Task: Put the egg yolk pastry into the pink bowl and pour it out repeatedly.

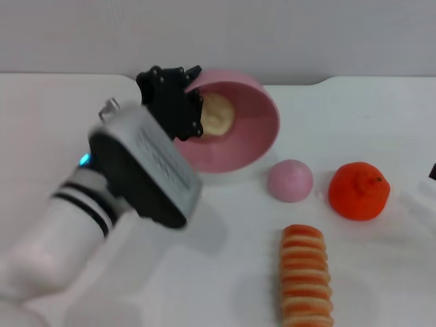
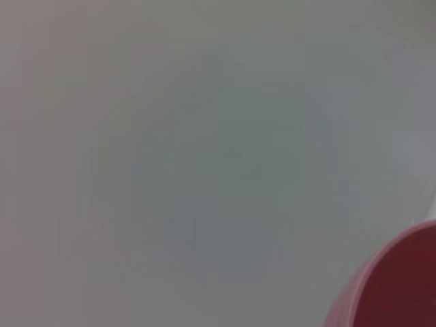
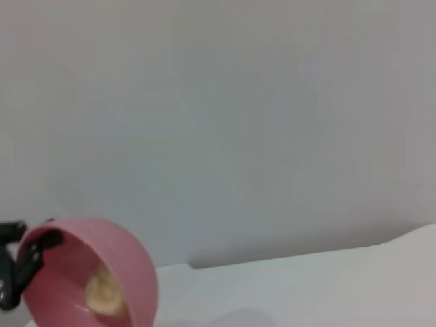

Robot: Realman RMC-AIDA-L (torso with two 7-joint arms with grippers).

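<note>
The left gripper (image 1: 193, 87) clamps its fingers on the rim of the pink bowl (image 1: 262, 129) and holds it tipped steeply on its side above the white table (image 1: 381, 109), open mouth facing the robot. The egg yolk pastry (image 1: 216, 113), a pale beige, lumpy, matte ball, sits inside against the glossy pink wall. On the table just beside the bowl lie a smooth pink dome (image 1: 290, 180), an orange (image 1: 358, 191) and a striped ridged roll (image 1: 307, 276), before a plain pale wall (image 3: 272, 102).

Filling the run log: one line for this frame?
left tool: shut on pink bowl rim, bowl tipped | egg yolk pastry: inside bowl | right tool: not in view
</note>
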